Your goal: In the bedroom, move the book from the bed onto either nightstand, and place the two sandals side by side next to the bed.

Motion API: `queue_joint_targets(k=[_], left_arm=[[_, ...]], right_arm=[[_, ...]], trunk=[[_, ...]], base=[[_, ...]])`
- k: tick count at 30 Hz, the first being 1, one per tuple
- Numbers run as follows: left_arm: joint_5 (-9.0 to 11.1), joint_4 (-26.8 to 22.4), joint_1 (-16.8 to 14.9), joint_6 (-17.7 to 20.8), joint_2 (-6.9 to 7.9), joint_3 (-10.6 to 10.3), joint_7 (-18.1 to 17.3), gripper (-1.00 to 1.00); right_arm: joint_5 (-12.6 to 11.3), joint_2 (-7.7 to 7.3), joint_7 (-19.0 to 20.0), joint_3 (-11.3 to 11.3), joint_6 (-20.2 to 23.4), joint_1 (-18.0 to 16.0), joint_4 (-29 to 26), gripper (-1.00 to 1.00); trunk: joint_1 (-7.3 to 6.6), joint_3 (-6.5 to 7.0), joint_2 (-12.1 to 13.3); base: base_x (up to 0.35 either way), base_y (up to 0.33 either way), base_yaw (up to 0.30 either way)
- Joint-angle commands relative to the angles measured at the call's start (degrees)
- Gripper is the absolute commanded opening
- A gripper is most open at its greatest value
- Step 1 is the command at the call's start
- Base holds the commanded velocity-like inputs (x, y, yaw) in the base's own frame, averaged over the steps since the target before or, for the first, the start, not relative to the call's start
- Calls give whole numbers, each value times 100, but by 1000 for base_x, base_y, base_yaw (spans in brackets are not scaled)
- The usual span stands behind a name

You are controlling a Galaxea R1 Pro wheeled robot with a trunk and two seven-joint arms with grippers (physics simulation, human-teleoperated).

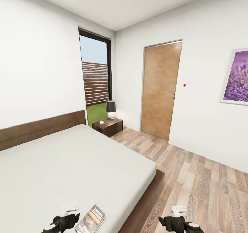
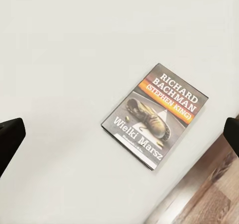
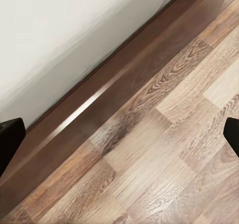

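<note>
Left gripper spread wide above the book, nothing held.

Lies flat near the bed's foot corner, at gripper's three o'clock. Book step first: shift over, descend, pinch; then nightstand at twelve o'clock. Right gripper likewise agape over floor.

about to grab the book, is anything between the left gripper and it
Nothing visible. The book lies flat on the bare mattress of the bed, and the left gripper, fingers spread wide, hangs right beside it.
</note>
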Motion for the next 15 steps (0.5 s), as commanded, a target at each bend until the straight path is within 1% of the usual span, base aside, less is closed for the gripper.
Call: queue_joint_targets(k=[1, 8, 12, 15], left_arm=[[60, 5, -3, -20, 3, -48, -9, 100], [66, 5, -3, 12, 8, -48, -11, 100], [67, 7, -7, 149, 10, -48, -20, 100], [71, 1, -16, 565, 9, -55, -23, 100]], right_arm=[[41, 4, 41, -48, 18, -2, -8, 100], [53, 21, -14, -44, 18, -1, 7, 100], [54, 24, -24, -42, 18, -1, 10, 100], [58, 28, -32, -36, 18, 0, 15, 100]], trunk=[[2, -3, -4], [2, -3, -4], [2, -3, -4], [2, -3, -4]], base=[[0, 0, 0], [0, 0, 0], [0, 0, 0], [0, 0, 0]])
